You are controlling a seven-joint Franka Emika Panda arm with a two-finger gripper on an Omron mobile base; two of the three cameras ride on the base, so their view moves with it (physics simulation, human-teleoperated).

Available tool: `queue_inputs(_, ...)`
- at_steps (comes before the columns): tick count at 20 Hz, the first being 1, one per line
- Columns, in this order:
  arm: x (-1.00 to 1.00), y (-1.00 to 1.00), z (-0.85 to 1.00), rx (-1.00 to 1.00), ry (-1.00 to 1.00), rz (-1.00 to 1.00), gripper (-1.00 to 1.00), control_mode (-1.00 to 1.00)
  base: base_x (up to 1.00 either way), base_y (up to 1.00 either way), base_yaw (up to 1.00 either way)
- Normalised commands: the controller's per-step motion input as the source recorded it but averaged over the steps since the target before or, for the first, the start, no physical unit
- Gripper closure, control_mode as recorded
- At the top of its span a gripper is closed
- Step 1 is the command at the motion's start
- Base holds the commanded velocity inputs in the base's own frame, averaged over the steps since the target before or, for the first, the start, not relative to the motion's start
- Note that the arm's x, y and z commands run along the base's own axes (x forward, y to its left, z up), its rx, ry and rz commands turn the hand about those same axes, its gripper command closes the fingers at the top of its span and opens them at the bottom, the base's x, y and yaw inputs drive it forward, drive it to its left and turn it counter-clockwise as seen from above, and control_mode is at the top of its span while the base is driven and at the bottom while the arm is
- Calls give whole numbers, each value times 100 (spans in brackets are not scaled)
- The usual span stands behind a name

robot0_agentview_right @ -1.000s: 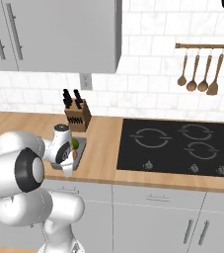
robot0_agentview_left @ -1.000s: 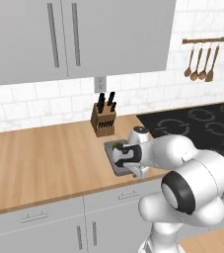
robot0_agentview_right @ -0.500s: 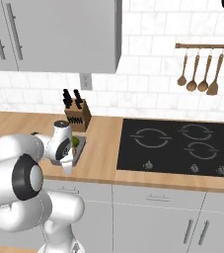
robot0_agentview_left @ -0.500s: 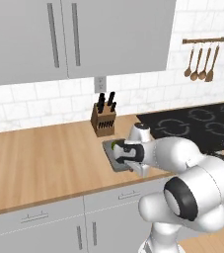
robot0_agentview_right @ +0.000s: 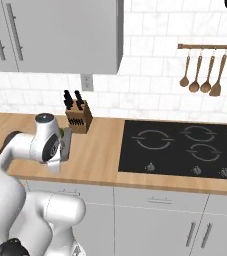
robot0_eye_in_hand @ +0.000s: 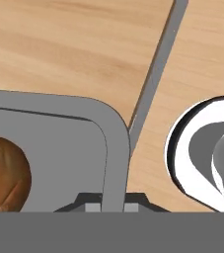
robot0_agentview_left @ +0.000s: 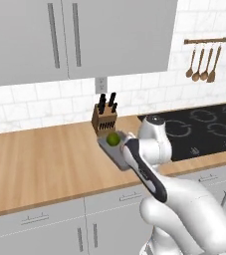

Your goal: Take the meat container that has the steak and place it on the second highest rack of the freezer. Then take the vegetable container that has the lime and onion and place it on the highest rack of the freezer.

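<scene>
Since the earlier frame the arm has turned the tray and the pincer (robot0_eye_in_hand: 114,201) has stayed on it: its jaws are now pinched on the rim of the tray (robot0_agentview_left: 115,152), the flat dark-grey one that sits just in front of the knife block (robot0_agentview_left: 104,119), at about 10 o'clock from the stovetop (robot0_agentview_left: 204,130). In the hand view the rim runs straight down between the two tips, with the onion (robot0_eye_in_hand: 5,175) lying inside the tray at 9 o'clock of the grip, and the lime (robot0_agentview_left: 113,139) rests at the far end of the tray in the left base view. The chief risk, as I judge it, is the grip itself: it holds a thin rim at one short end, so the long tray could hang from that edge and tip now that it is lifted. Both round pieces would then roll toward the low end and could spill over the shallow rim onto the desk. A quick swing toward the freezer would make that worse, and a thin rim could also slide out of the jaws. The knife block stands close behind the tray, so a lift that drifts toward 12 o'clock could knock it. Whether the steak tub is already shelved cannot be told here.
</scene>
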Motion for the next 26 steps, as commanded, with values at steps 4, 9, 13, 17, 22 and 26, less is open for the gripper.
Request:
queue_inputs(4, -47, 11, 95, -3, -20, -6, 100, -100, 0, 0, 0)
queue_inputs(9, -46, 0, 46, 0, -22, 0, 100, -100, 0, 0, 0)
queue_inputs(13, -57, -1, 29, 9, -14, 2, 100, -100, 0, 0, 0)
queue_inputs(17, -27, 6, 1, 0, -9, 1, 100, 100, -22, 6, 0)
queue_inputs(22, 0, 0, 0, 0, 0, 0, 100, 100, -100, 57, 4)
queue_inputs(26, 0, 0, 0, 0, 0, 0, 100, 100, -100, 93, 20)
